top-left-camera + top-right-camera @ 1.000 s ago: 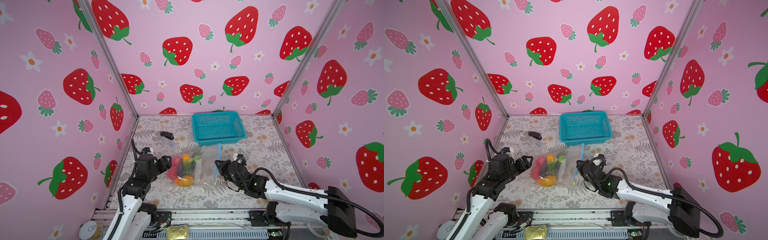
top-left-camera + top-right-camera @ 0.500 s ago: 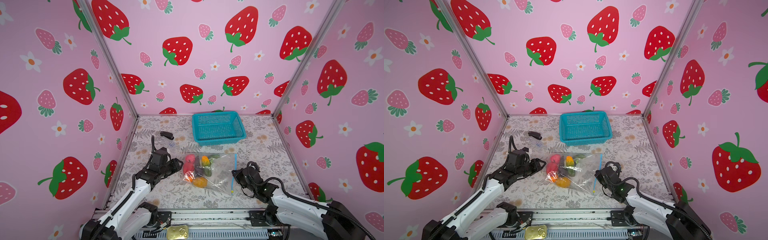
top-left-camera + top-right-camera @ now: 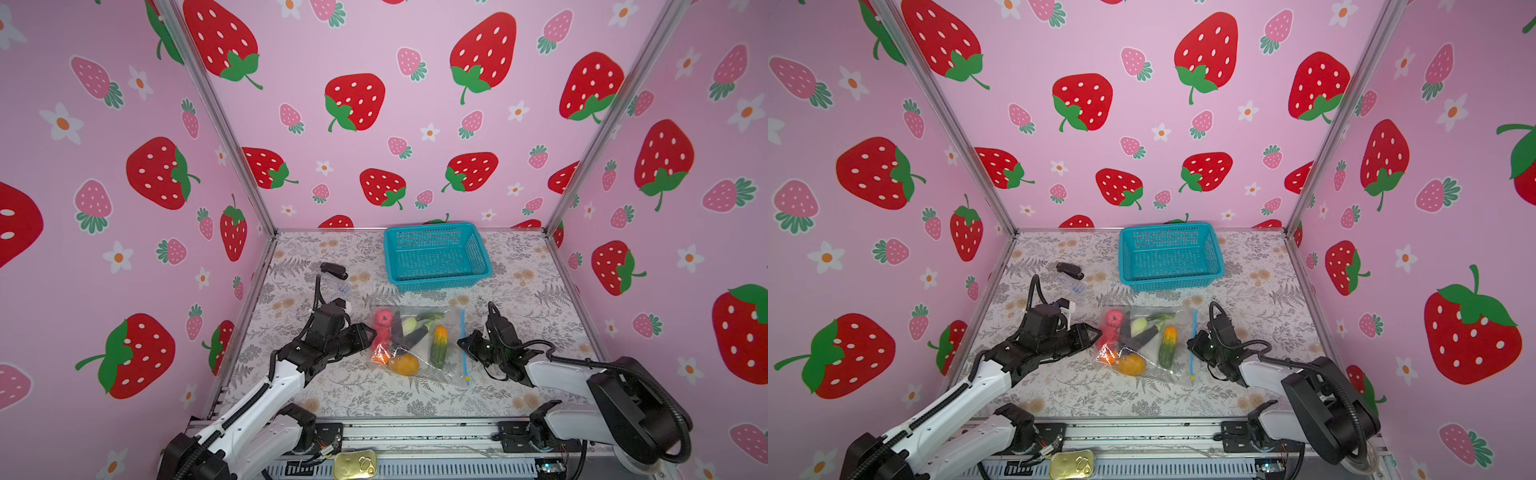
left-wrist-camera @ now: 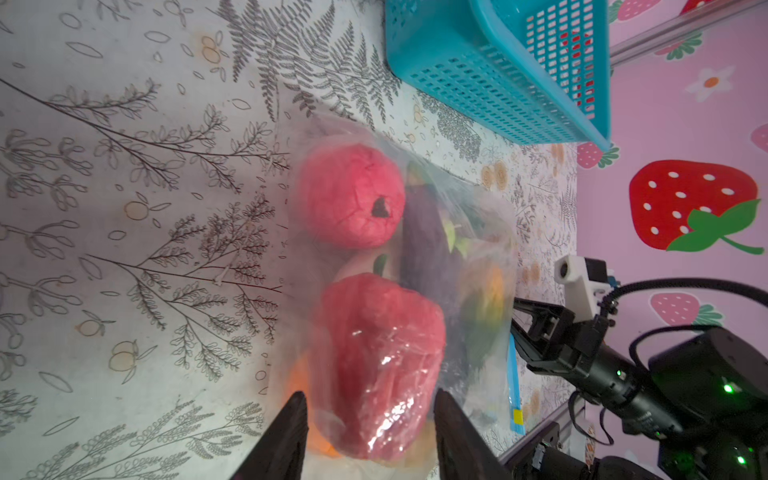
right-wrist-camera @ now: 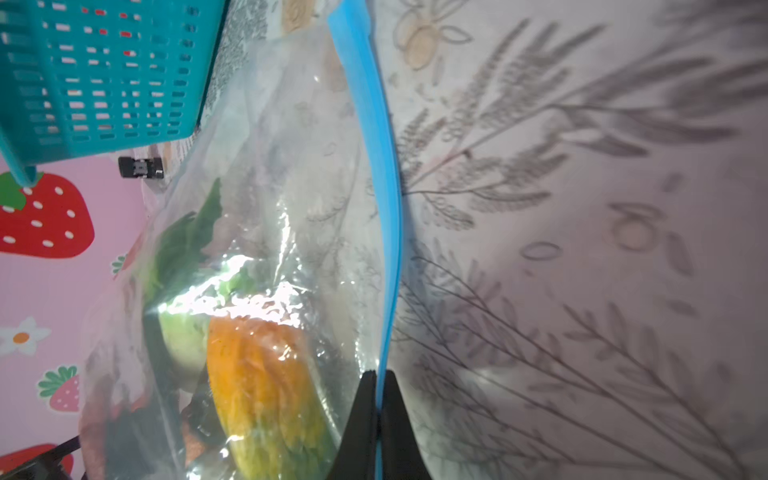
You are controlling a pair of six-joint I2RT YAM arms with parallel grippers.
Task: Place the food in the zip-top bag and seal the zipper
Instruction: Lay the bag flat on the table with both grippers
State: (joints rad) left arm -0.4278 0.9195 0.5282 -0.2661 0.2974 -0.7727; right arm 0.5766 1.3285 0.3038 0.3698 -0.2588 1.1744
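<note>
The zip-top bag lies flat mid-table with the food inside: two red-pink lumps, a dark eggplant, a white radish, a green-orange cucumber and an orange. My left gripper is at the bag's closed left end, jaws part open over a red-pink lump. My right gripper is shut on the light-blue zipper, which runs along the bag's right edge.
A teal perforated basket stands behind the bag near the back wall. A small black object and a small clear item lie at the back left. A gold tin sits on the front rail.
The bag has been drawn out flat to the right. My left gripper has moved right and narrowed part way at the bag's left end. My right gripper stays shut on the zipper.
</note>
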